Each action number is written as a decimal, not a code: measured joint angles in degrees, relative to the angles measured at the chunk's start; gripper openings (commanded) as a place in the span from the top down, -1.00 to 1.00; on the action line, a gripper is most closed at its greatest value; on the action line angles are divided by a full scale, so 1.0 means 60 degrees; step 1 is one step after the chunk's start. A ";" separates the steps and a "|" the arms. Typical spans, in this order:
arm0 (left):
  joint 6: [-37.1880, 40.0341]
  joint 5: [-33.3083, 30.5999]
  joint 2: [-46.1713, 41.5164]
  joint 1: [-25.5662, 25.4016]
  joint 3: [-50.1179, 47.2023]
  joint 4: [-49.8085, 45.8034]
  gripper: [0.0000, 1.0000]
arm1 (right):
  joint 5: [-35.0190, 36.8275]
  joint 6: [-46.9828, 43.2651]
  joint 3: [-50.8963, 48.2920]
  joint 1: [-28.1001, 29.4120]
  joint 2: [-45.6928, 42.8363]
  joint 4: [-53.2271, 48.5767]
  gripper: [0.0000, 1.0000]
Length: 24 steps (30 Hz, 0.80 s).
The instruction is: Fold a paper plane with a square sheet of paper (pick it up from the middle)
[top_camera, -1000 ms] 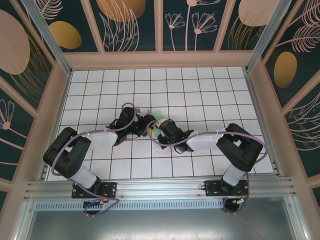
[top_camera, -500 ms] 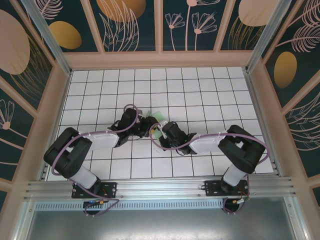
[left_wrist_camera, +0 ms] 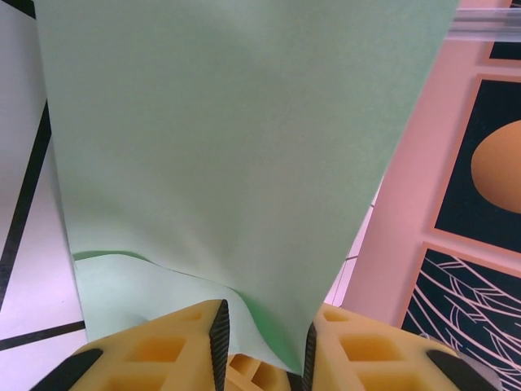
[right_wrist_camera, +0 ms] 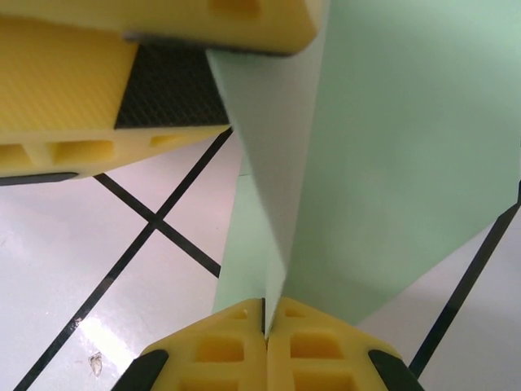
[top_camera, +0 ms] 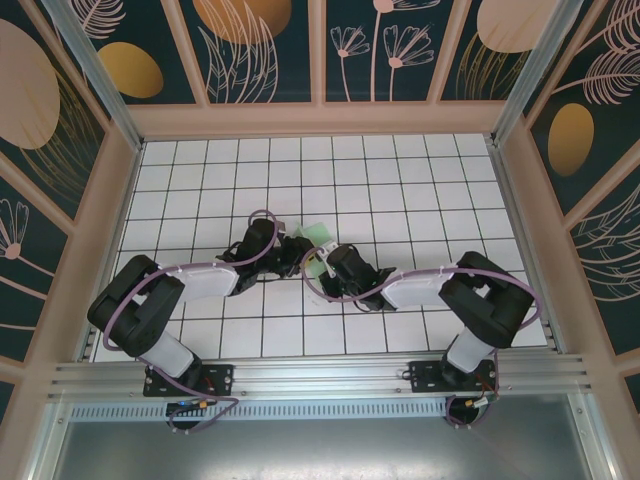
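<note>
White tiled table [top_camera: 420,190], square sheet of paper [top_camera: 318,231] held up mid-grid.
My right gripper [right_wrist_camera: 265,314] pinches its fold; my left gripper [left_wrist_camera: 264,354] stands narrowly open around it.

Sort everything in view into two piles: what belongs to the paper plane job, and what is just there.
Job in hand:
green paper, partly folded
right gripper, fingers pinched on the paper
left gripper, fingers apart on either side of the paper

Just there:
white tiled table
patterned wall panels
metal rail at the near edge
</note>
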 measured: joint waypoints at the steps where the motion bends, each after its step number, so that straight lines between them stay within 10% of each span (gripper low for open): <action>1: 0.0000 -0.0004 0.0000 -0.0018 0.0000 -0.0029 0.39 | 0.0000 0.0000 -0.0018 0.0000 -0.0011 0.0069 1.00; 24: 0.0736 -0.0178 0.0441 -0.0211 0.0455 -0.0838 0.75 | -0.0200 0.0539 -0.0025 -0.0273 -0.0189 0.0146 0.84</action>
